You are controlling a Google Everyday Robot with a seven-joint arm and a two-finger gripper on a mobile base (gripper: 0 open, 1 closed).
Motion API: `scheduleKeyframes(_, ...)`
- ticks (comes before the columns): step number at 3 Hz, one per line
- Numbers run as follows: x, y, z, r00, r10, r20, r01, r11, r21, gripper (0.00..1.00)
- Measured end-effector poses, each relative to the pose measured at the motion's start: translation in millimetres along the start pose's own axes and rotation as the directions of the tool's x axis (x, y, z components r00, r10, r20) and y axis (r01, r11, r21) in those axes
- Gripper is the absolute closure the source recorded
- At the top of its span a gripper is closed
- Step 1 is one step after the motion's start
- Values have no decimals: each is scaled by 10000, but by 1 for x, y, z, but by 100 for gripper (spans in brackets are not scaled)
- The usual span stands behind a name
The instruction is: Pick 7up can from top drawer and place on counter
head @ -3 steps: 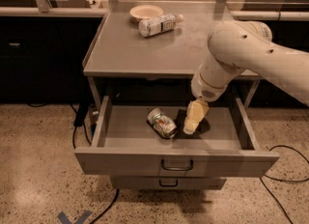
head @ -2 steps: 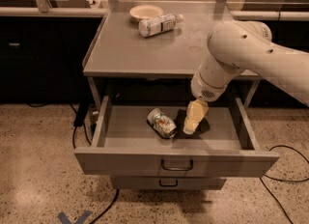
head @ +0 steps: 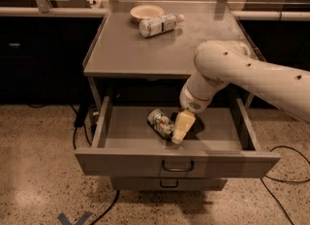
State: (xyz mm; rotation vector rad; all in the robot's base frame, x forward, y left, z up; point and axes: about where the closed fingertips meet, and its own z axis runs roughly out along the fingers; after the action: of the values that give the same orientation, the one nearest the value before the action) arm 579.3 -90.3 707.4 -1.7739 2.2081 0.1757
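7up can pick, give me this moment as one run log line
top drawer: open | 7up can: lying in drawer | gripper: down in drawer beside can | counter: bottle, bowl

The gripper (head: pixel 178 136) hangs inside the open top drawer (head: pixel 127 162), just beside the 7up can (head: pixel 161 123).

The single camera sits high in front of the bench (head: pixel 145 49), facing its front edge and tilted down, fairly near. The top from back edge to front edge, the open drawer (head: pixel 131 129) and the floor (head: pixel 38 170) all fit. The claw (head: pixel 178 133) hangs inside the drawer, below the middle of the front edge.
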Motion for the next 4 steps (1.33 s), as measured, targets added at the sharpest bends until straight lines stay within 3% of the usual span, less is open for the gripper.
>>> scheduleKeyframes(1, -54, 2, 58, 9991, -340, 261, 354, 9978, -552, 0)
scheduleKeyframes(2, -55, 2, 59, 9991, -342, 259, 356, 9978, -557, 0)
scheduleKeyframes(3, -76, -6, 106, 9982, -536, 280, 557, 9952, -811, 0)
scheduleKeyframes(4, -76, -6, 106, 9982, -535, 280, 556, 9952, -805, 0)
